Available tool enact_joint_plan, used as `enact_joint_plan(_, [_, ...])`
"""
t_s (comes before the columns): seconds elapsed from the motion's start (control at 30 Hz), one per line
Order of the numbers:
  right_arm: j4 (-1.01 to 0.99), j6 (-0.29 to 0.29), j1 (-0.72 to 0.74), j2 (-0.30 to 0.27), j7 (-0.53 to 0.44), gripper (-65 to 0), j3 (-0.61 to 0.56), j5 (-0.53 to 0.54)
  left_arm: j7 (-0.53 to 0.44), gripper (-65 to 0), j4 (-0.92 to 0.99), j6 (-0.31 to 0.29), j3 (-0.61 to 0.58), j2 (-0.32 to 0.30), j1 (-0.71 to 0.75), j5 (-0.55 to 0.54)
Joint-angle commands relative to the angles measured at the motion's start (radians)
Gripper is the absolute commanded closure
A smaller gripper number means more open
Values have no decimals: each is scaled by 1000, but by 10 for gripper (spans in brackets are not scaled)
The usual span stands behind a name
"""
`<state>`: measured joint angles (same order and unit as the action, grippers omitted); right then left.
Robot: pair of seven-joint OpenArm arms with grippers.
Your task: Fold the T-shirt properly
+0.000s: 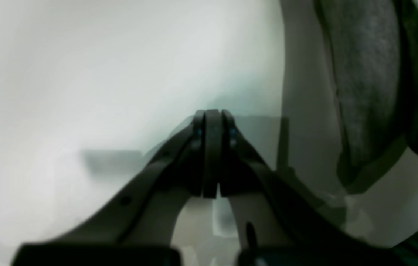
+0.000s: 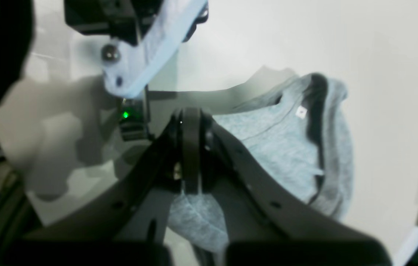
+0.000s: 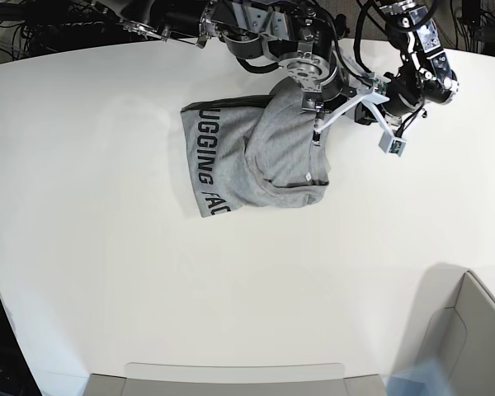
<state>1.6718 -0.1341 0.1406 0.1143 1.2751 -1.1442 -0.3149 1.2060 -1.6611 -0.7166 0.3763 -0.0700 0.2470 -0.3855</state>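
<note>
Folding has only begun: the T-shirt (image 3: 256,157) lies bunched near the far edge of the white desk (image 3: 107,272), one part thrown over another, black letters showing at its left, and it needs smoothing and neat folds. The right pincer (image 2: 190,122) is clenched on nothing, above the grey cloth. The left pincer (image 1: 212,122) is clenched on nothing, beside the shirt. The right wrist view and the base view both show the collar tag; only the base view shows the letters
</note>
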Motion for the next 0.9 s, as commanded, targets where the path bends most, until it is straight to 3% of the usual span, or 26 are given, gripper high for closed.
enact_joint_plan(0.0, [12, 0, 4, 38, -67, 0, -15, 49, 85, -9, 11, 18, -4, 3, 16, 69])
enact_joint_plan(0.3, [20, 8, 3, 32, -117, -1, -6, 41, 85, -8, 8, 18, 0, 3, 13, 69])
enact_joint_plan(0.57, [143, 8, -20, -11, -117, -163, 53, 41, 85, -8, -107, 18, 3, 3, 10, 69])
enact_joint_plan(0.73, [199, 8, -34, -57, -116, -181, 60, 39, 84, -8, -109, 18, 6, 0, 5, 69])
enact_joint_plan(0.87, [259, 8, -77, -81, -124, -181, 166, 39, 84, -8, -109, 18, 42, -4, -33, 70])
